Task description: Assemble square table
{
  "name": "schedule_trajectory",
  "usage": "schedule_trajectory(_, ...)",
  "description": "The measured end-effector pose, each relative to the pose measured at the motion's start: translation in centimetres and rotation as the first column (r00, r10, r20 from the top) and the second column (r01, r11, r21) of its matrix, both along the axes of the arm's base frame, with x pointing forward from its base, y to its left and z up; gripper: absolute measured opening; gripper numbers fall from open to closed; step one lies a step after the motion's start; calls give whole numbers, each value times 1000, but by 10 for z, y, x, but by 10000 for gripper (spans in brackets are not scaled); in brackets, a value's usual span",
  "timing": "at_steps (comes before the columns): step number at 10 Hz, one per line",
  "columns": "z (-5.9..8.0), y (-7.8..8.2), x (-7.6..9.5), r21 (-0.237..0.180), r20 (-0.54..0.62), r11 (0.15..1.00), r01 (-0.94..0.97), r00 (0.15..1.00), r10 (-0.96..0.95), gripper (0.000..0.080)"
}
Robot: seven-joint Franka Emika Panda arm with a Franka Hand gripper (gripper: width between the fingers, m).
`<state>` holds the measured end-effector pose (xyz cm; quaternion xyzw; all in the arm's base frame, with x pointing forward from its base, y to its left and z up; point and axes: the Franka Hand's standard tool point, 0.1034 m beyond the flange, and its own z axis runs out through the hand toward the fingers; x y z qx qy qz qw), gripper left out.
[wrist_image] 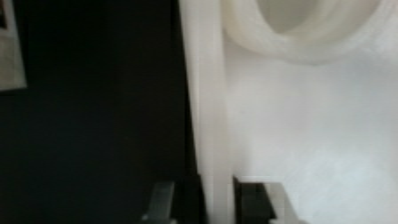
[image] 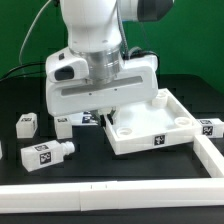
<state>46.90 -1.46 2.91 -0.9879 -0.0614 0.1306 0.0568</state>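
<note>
Bkgd: flat green wall behind the desk, across top of exterior view. Desk top matte black, w/ long white border rail along near edge & turning up the exterior view's right side. Light even, diffuse; shadows faint.

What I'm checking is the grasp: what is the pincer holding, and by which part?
The square plate, by its side wall; the pincer clamps both faces of it.
</note>
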Motion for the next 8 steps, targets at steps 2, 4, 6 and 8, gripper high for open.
schedule_trajectory(2, -3, 0, -4, 3, -8, 1000, -8, 1000, 8, 55)
schedule_trajectory(4, -3, -1, -5, 2, -10, 1000, -7, 1000, 7, 55)
schedule_trajectory(6, 3, -15, -12, -23, -19, 997, 75, 997, -75, 55)
schedule_trajectory(8, -4, -11, -7, -46, -37, 989, 138, 990, -140, 55)
